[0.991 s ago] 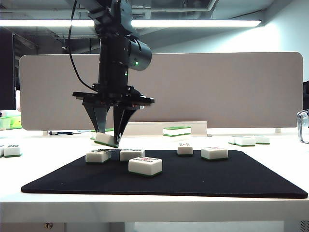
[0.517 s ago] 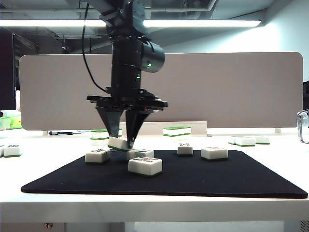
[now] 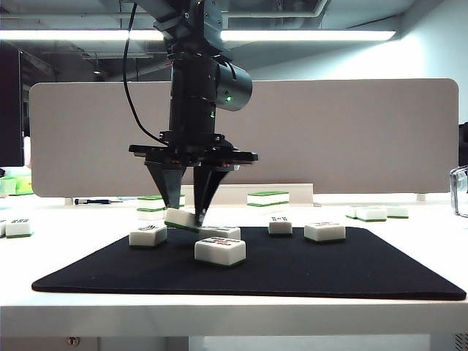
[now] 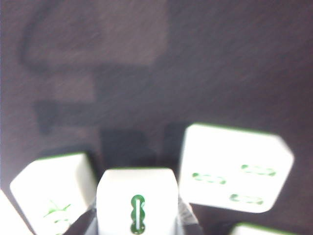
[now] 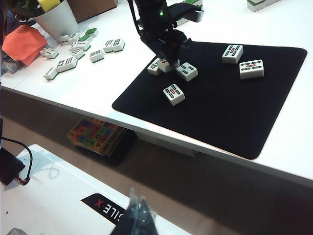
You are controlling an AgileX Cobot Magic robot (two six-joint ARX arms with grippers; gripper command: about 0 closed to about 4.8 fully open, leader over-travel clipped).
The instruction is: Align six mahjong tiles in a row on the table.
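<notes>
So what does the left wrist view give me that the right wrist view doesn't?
Only the left wrist view: the single green bamboo mark on the held tile, close up. Only the right wrist view: the whole black mat, spare tiles on the white table beside a white cup, and the right pincer, closed, close up. Both: the left pincer gripping that tile between two neighbours.

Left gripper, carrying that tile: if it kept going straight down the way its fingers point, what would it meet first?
Probably the black mat. The left gripper points down, shut on a tilted tile, seemingly over the gap between two lying tiles. Depth is unclear, so it might clip one.
</notes>
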